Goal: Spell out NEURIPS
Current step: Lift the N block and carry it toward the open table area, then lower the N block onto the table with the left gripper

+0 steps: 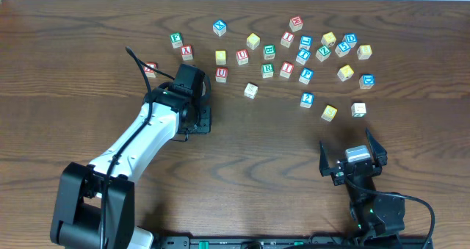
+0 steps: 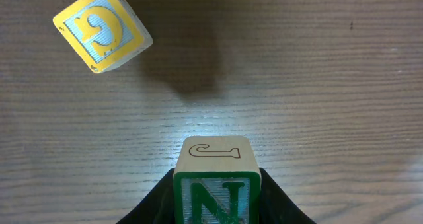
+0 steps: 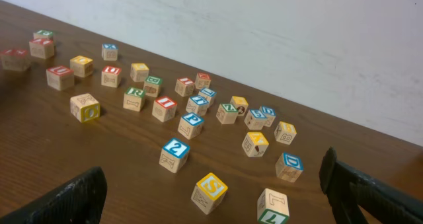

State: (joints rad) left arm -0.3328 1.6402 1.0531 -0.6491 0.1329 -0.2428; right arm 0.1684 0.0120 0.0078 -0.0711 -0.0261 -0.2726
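My left gripper [image 1: 197, 120] is shut on a green N block [image 2: 217, 187] and holds it low over the bare wood left of centre. The block is hidden under the gripper in the overhead view. A yellow G block [image 2: 102, 29] lies ahead of it. Loose letter blocks lie at the back: red U [image 1: 221, 74], green R [image 1: 267, 70], red I [image 1: 286, 69], blue P [image 1: 306, 76] and yellow S [image 1: 329, 113]. The S block [image 3: 210, 192] lies just in front of my right gripper [image 1: 351, 158], which is open and empty near the front edge.
Several other blocks are scattered across the back right, among them a blue 2 [image 1: 307, 99], a green 7 [image 1: 358, 109] and a blue D [image 1: 366, 81]. Two blocks [image 1: 181, 45] and a red one [image 1: 150, 68] lie at the back left. A white wall [image 3: 297, 39] stands behind the table.
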